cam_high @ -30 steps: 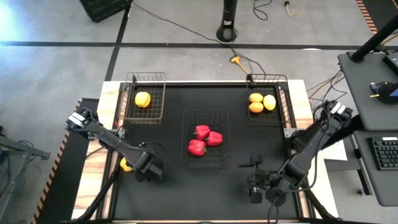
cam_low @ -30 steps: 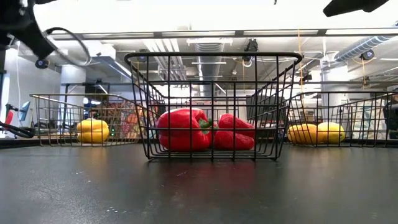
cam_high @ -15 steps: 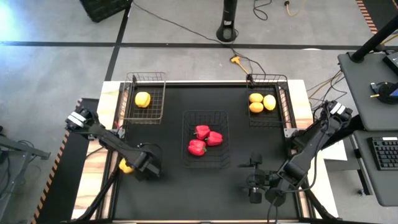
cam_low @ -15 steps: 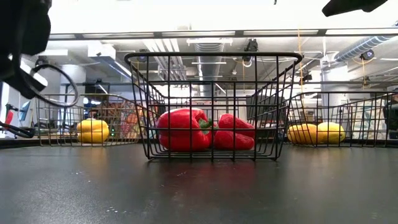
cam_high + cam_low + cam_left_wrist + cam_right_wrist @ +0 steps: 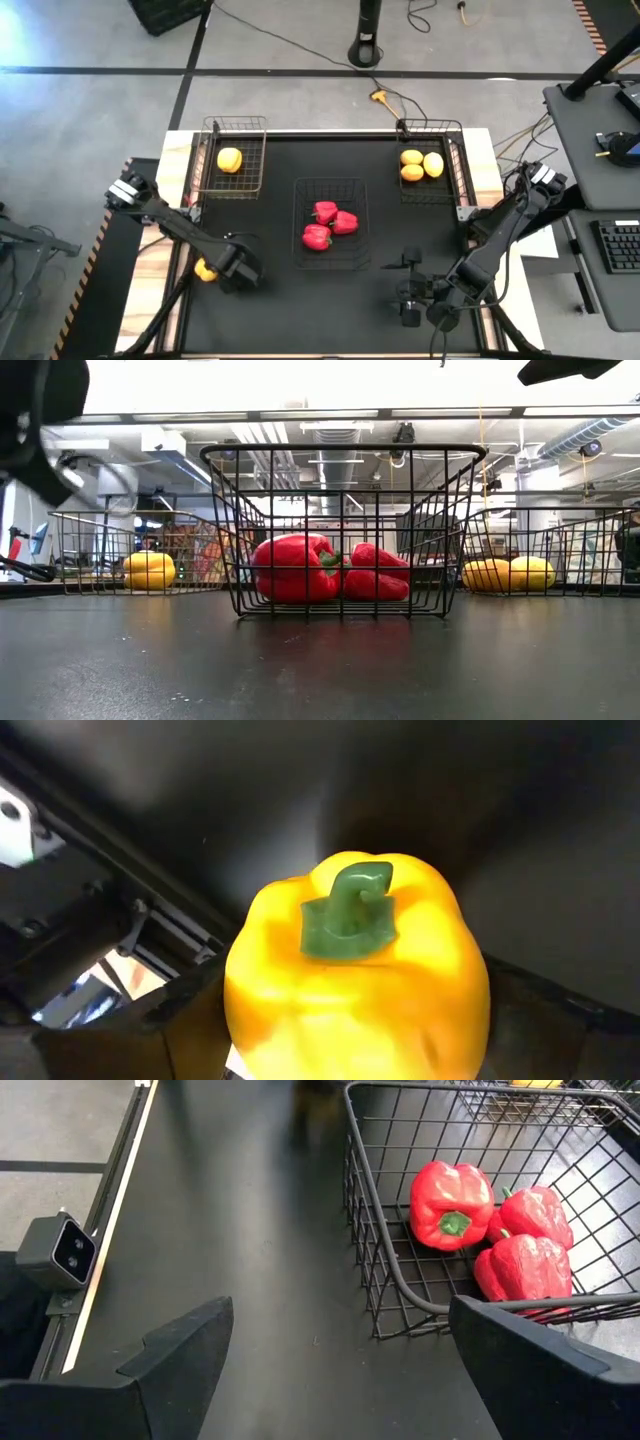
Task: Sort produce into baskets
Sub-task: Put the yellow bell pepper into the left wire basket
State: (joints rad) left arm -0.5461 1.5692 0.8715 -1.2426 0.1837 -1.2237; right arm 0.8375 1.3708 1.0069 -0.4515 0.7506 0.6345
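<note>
In the high view, the left hand is at the near left edge of the counter, and a yellow pepper shows just beside it, right at the edge. The copper basket at the far left holds one yellow piece. The middle basket holds three red peppers, and the far right basket holds three orange-yellow fruits. The right hand waits low on the right side of the counter with nothing in it.

In the low view, the middle basket stands in front, and the copper basket is behind it on the left.

In the left wrist view, the yellow pepper fills the picture, stem up, close between the two fingers. I judge it is gripped, but the contact itself is hidden.

In the right wrist view, the fingers stand wide apart and hold nothing.

The copper basket lies straight away from the left hand, along the left side of the counter. The left arm is much nearer to it, so I think it should carry the pepper there.
</note>
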